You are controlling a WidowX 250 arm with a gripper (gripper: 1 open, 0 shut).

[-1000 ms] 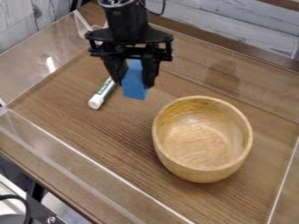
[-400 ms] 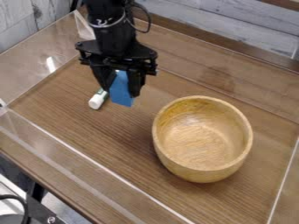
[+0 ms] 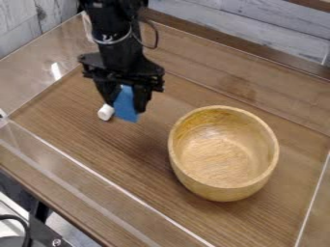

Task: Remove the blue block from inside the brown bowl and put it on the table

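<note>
Blue block (image 3: 126,105) clamped in gripper (image 3: 125,103), hanging low over the table (image 3: 245,77), left of the brown bowl (image 3: 225,151).

Jaws closed on the block's upper part, one finger each side; its long axis runs near vertical, lower end pointing at the tabletop, whether touching cannot be told. Bowl sits empty, well apart to the right. A marker (image 3: 104,113) pokes out just beside the block's lower left. Judged: release calls for a short drop straight down, clear of the marker.

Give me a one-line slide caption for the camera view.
Gripper holds the blue block just above the table, left of the empty bowl.
</note>
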